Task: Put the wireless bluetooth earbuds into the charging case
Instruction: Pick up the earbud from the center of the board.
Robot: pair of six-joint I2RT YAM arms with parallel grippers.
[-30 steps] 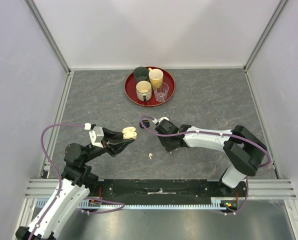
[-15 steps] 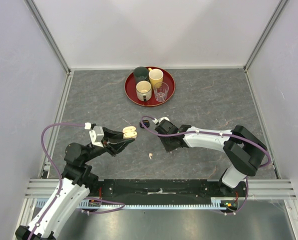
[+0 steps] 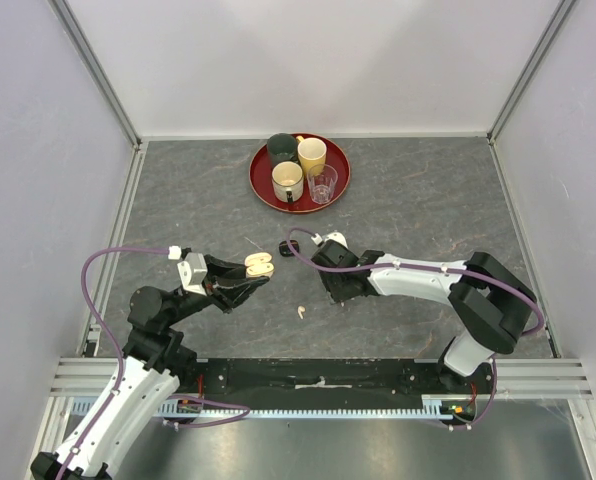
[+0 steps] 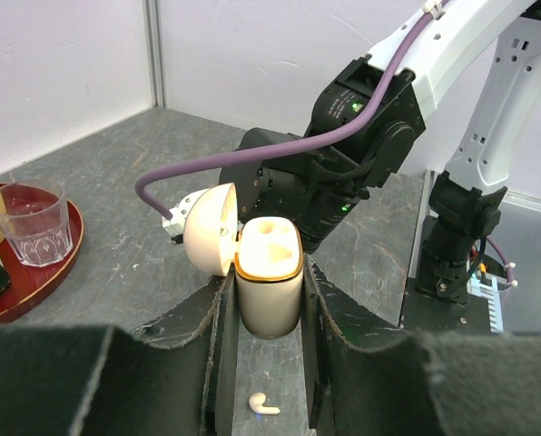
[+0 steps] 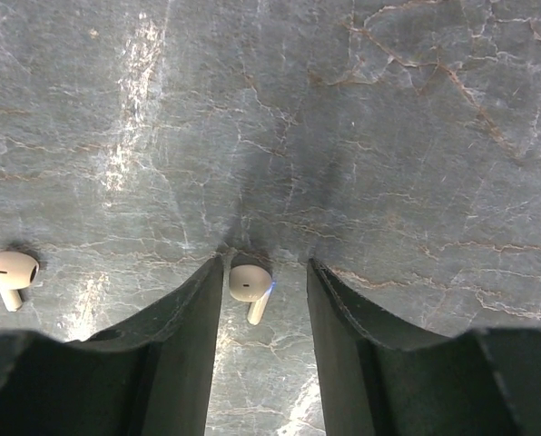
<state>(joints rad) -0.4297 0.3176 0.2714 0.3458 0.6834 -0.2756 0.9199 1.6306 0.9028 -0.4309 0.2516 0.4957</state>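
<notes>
Left wrist view: left gripper (image 4: 267, 313) pinches the case (image 4: 269, 272) by its sides and holds it upright, clear of the table (image 4: 116, 182). Lid (image 4: 209, 227) is swung open to the left. The top of the insert shows pale, with a socket visible. No earbud sits in it that I can make out.

Right wrist view: right gripper (image 5: 265, 268) points straight down at the table, fingers spread. One cream earbud (image 5: 250, 284) lies flat between them, stem toward the camera. It sits closer to the left-hand finger, and the right-hand finger stands clearly off it. Not gripped yet. Second earbud (image 5: 9, 271), also cream, lies on the table well off to the left of the fingers, untouched.

Top view: the two arms face each other near the table's front. The open case is held just beside the right arm's wrist.

Progress, as judged: early. The case is opened and presented, and that part looks done. Nothing is inserted. What is left is to close on the framed earbud, lift it, seat it in a socket, then do the same for the other. Stem direction will matter at the socket.
</notes>
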